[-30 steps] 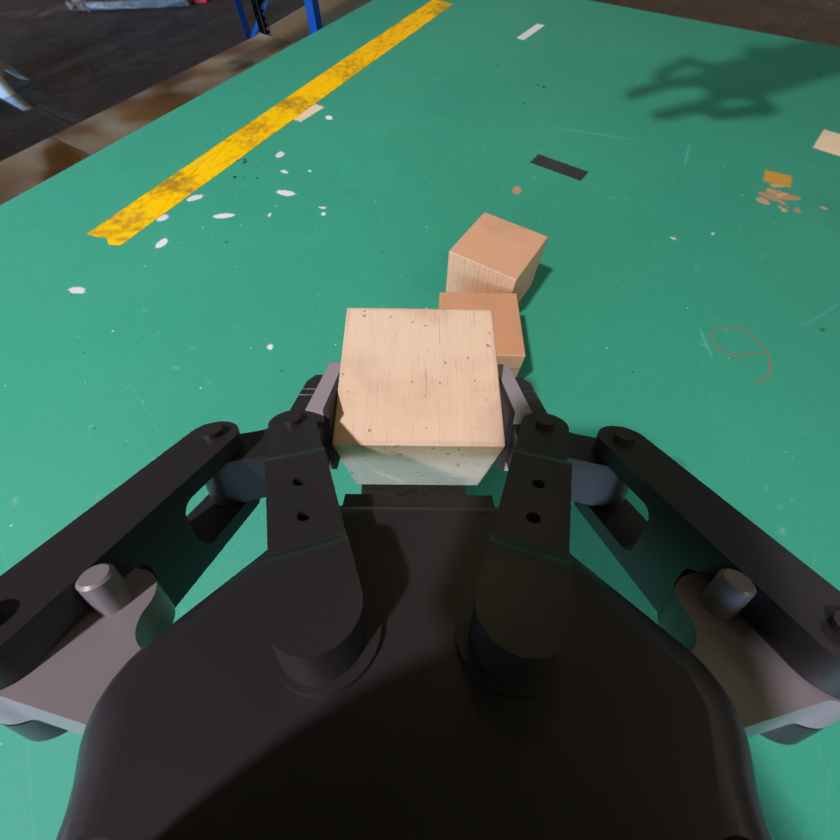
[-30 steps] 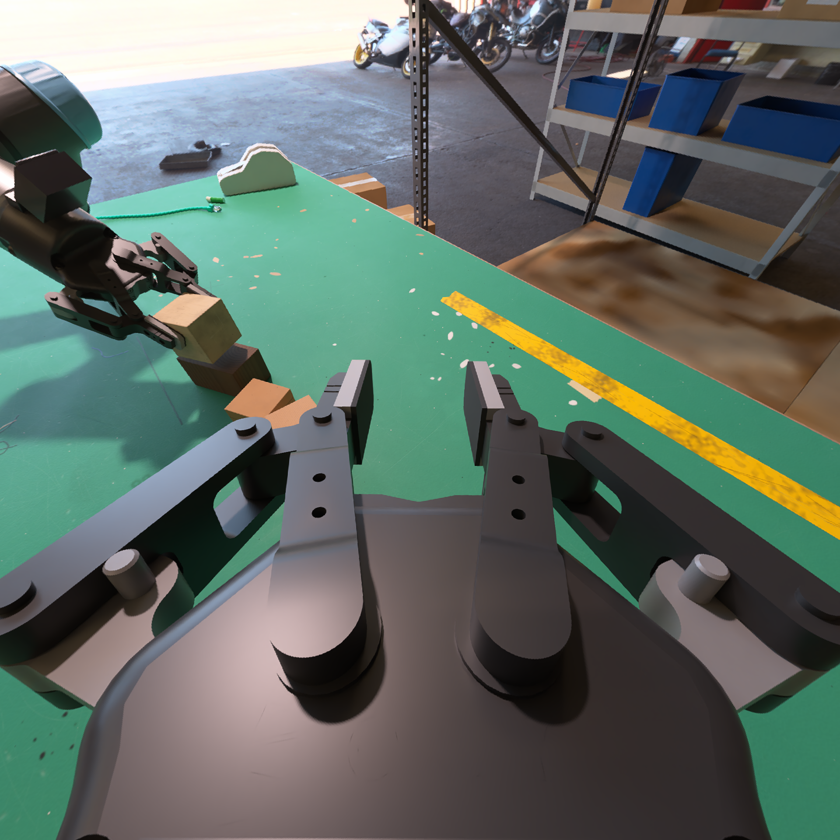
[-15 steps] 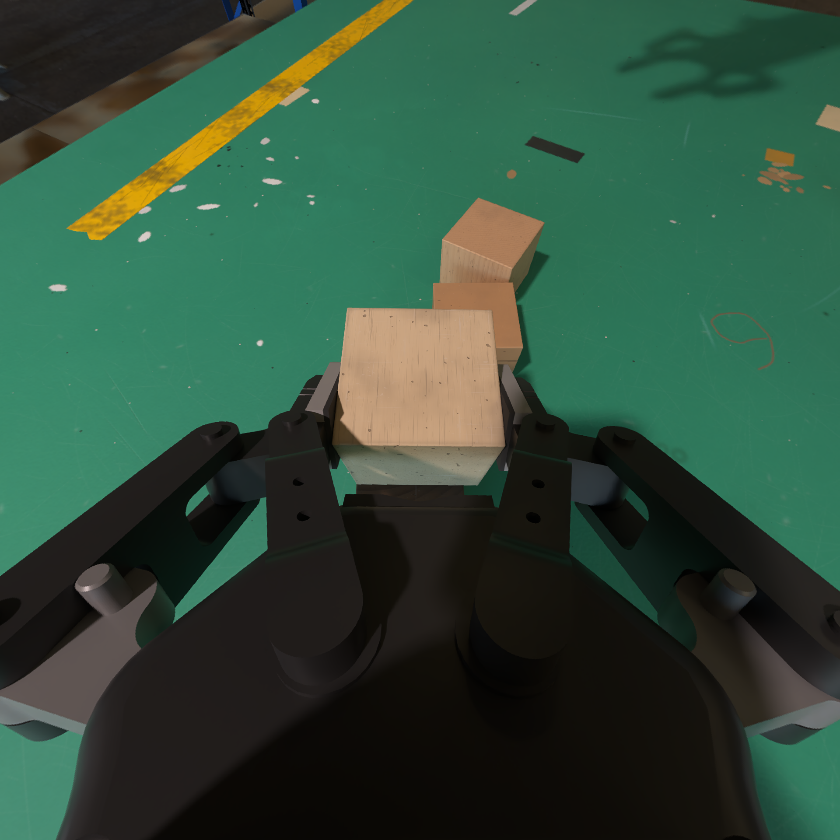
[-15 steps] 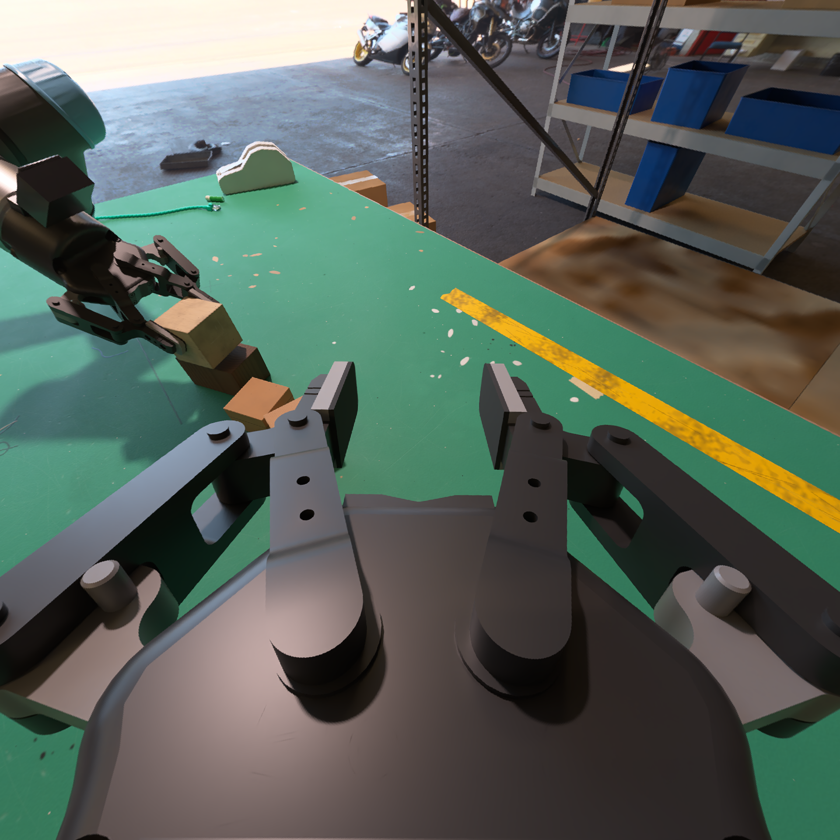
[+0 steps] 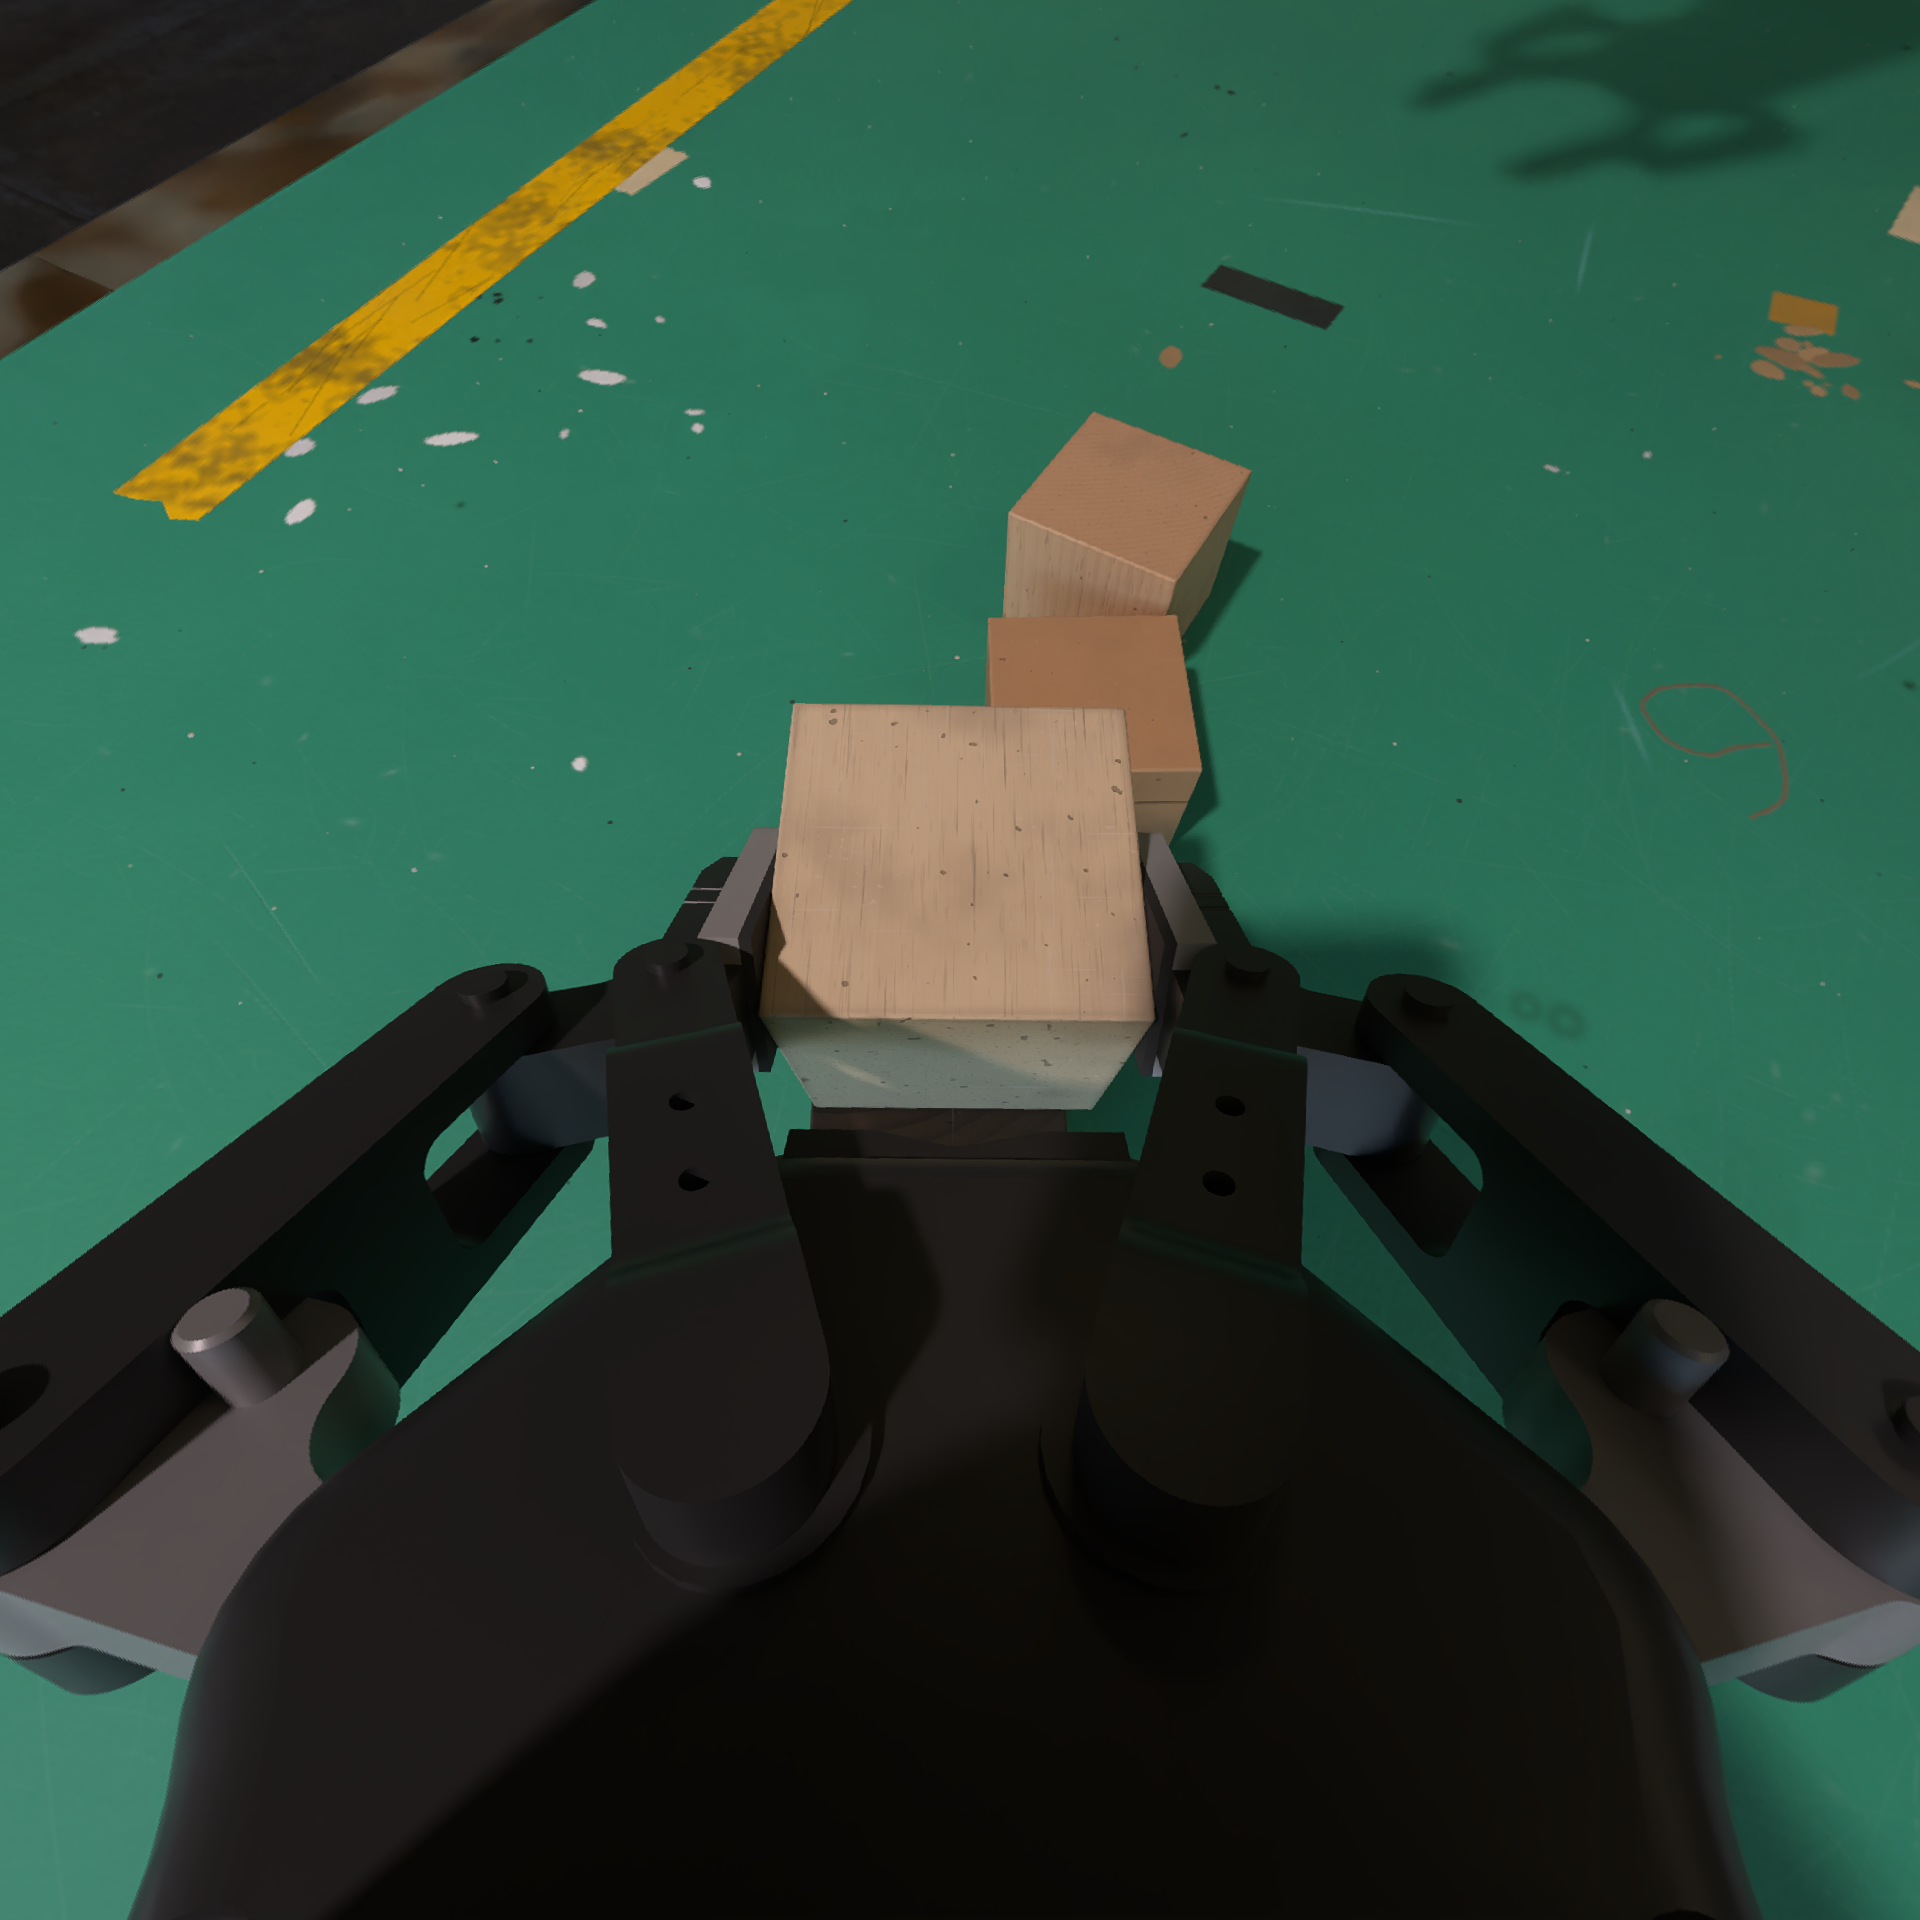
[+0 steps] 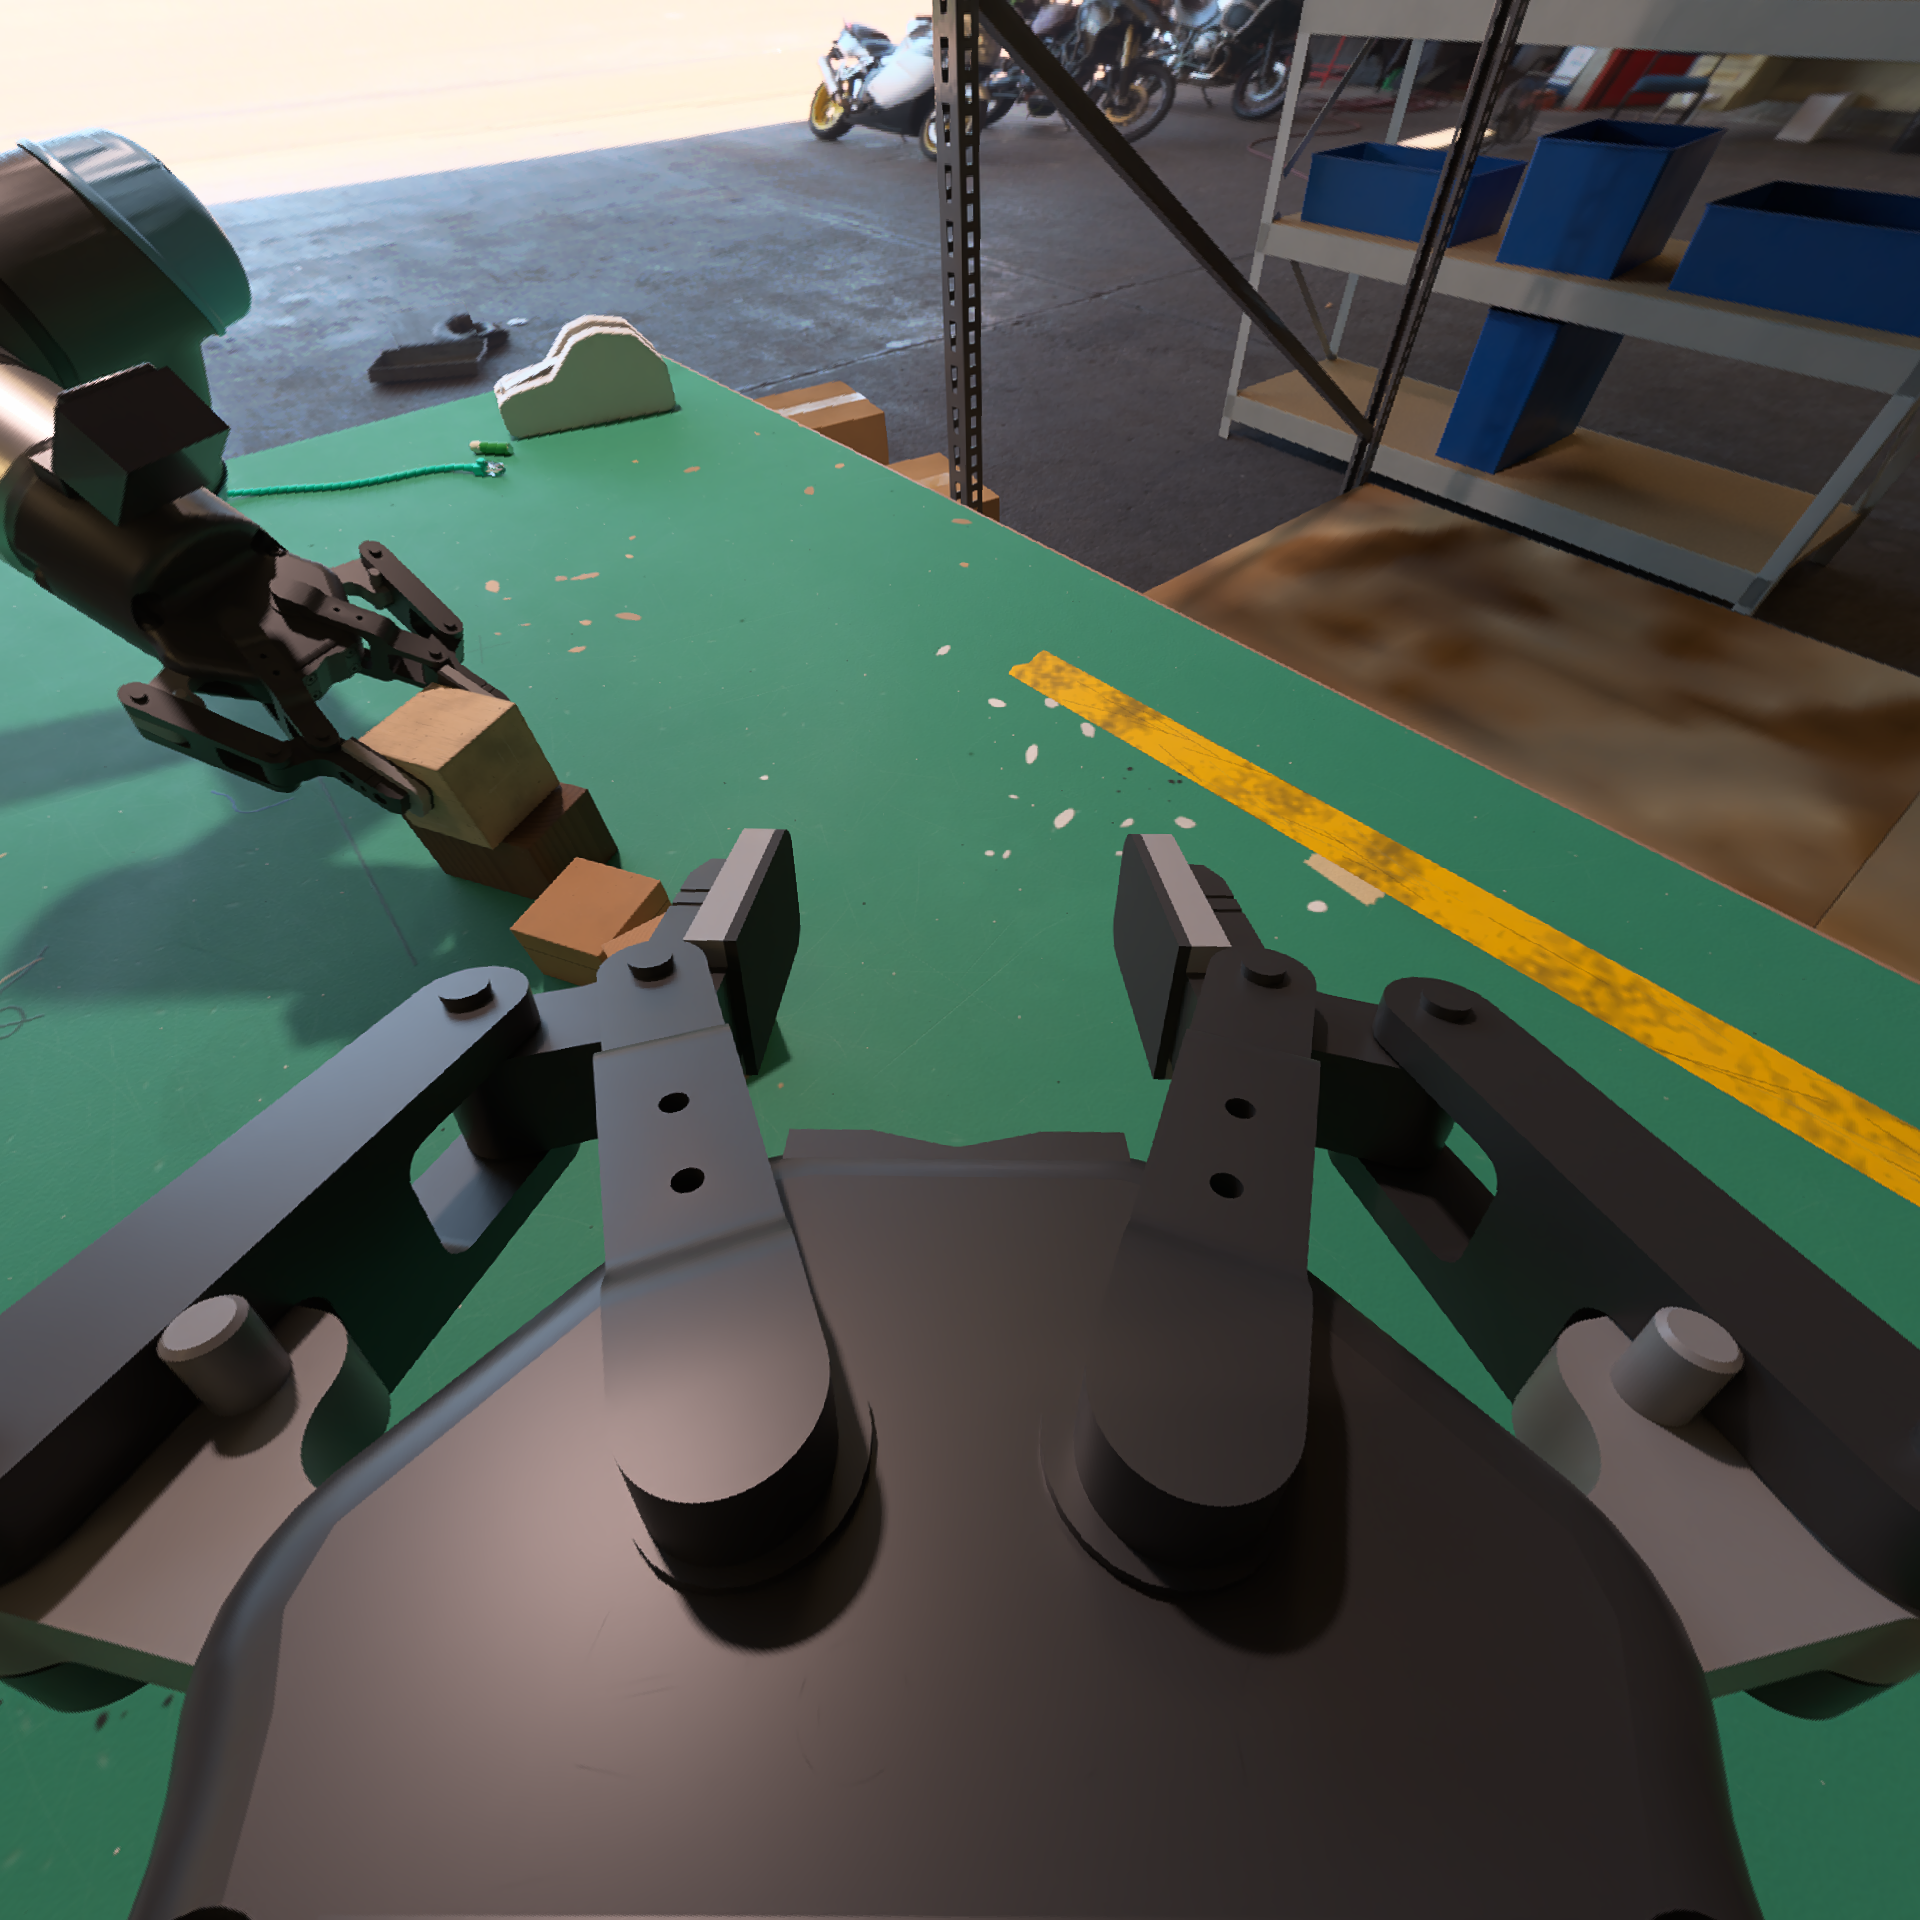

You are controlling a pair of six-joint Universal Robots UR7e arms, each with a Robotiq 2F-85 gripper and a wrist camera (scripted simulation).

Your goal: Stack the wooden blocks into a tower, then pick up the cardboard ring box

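My left gripper [image 5: 956,894] is shut on a pale wooden block [image 5: 956,862]. In the right wrist view this block [image 6: 457,764] sits tilted against the top of a dark brown block [image 6: 540,847] on the green table [image 6: 831,644]. Just beyond lie a brown cardboard ring box [image 5: 1086,681] and a tan wooden cube [image 5: 1127,520]. My right gripper [image 6: 956,925] is open and empty above the table. The ring box [image 6: 582,909] lies just left of its left finger [image 6: 758,925], which hides the tan cube.
A yellow tape stripe [image 6: 1455,914] runs along the table's right edge. A white shaped piece [image 6: 587,390] and a green cord [image 6: 353,480] lie at the far end. Metal shelving with blue bins [image 6: 1590,197] stands beyond the table.
My right gripper's jaws have opened wider. My left gripper has lowered the pale block onto the dark brown block and crept forward.
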